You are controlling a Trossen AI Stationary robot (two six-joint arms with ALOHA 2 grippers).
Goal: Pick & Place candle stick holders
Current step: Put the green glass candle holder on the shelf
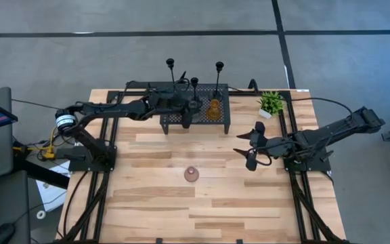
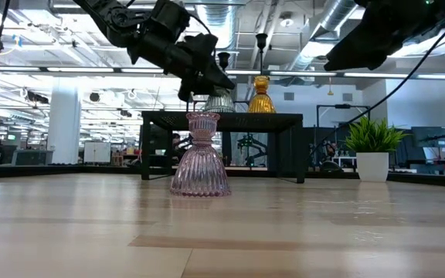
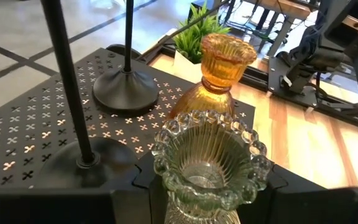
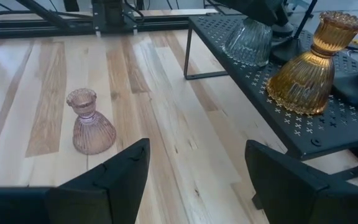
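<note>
A black perforated rack (image 1: 198, 120) stands at the table's far middle. On it stand three black thin-stemmed holders (image 1: 194, 83), an amber holder (image 1: 213, 110) and a green glass holder (image 3: 207, 158). My left gripper (image 1: 187, 110) reaches over the rack and is shut on the green holder. A pink holder (image 1: 191, 175) stands upright on its base on the bare table. It also shows in the right wrist view (image 4: 91, 123). My right gripper (image 1: 251, 146) is open and empty to the right of the pink holder, in front of the rack. My left gripper holds the green holder by its neck (image 3: 201, 208), just below the beaded cup top, with one finger (image 3: 135, 186) on each side. It comes from the table's left, slanting down. The holder stands upright, with its base (image 4: 247, 53) on the rack top beside the amber holder.
A small potted plant (image 1: 271, 103) stands at the rack's right. The arms' metal frames run along both table sides. Open wood lies between the rack's front legs and the pink holder and toward the near edge.
</note>
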